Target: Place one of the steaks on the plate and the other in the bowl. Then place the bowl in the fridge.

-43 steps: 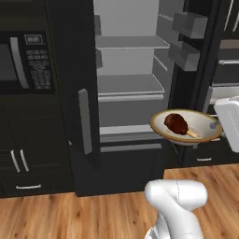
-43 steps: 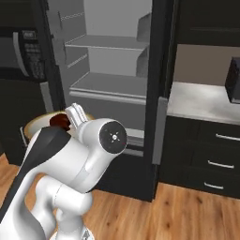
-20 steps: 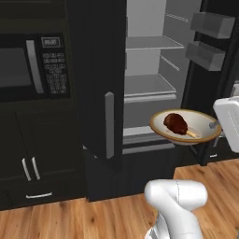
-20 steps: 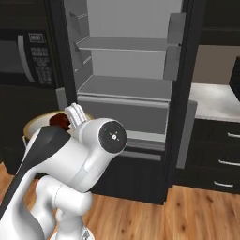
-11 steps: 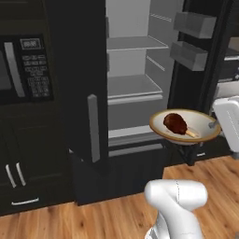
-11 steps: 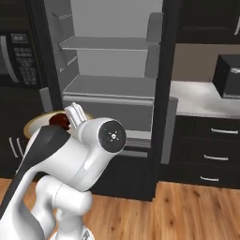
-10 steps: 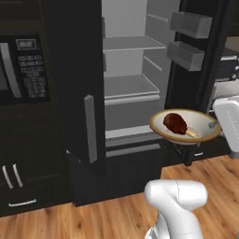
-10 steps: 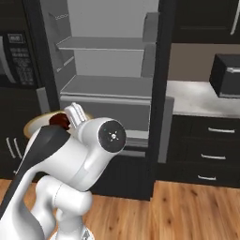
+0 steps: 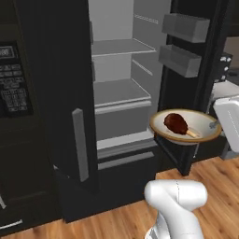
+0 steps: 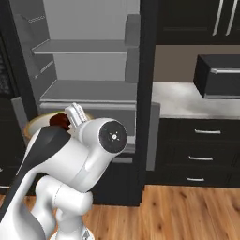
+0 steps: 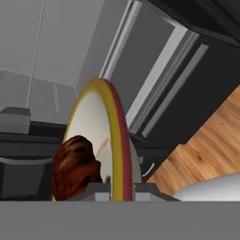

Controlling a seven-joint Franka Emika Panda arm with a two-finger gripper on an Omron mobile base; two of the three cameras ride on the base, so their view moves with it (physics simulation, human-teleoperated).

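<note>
The gripper (image 11: 119,190) is clamped on the rim of the bowl (image 9: 201,125), its jaws pinching the wall at the bowl's right edge as the left base view shows it. The bowl hangs level in the air, clear of any surface, just in front of the open fridge (image 9: 119,93) and towards its right side, near the lower shelf. A drumstick (image 9: 175,123), reddish-brown with a pale bone end, lies inside the bowl near its middle. In the hand view the bowl stands edge-on, its yellow and dark red rim rising from between the fingers, with the drumstick against its cream inner face. The fridge's left door (image 9: 60,88) stands ajar with its grey handle (image 9: 80,144) facing out; the right door (image 9: 196,51) is swung wide, two grey bins on its inner side. The fridge shelves behind the bowl are bare and light grey. Left of the fridge is a microwave (image 9: 14,84); to its right, in the right base view, a counter (image 10: 192,101) over black drawers (image 10: 199,154).
</note>
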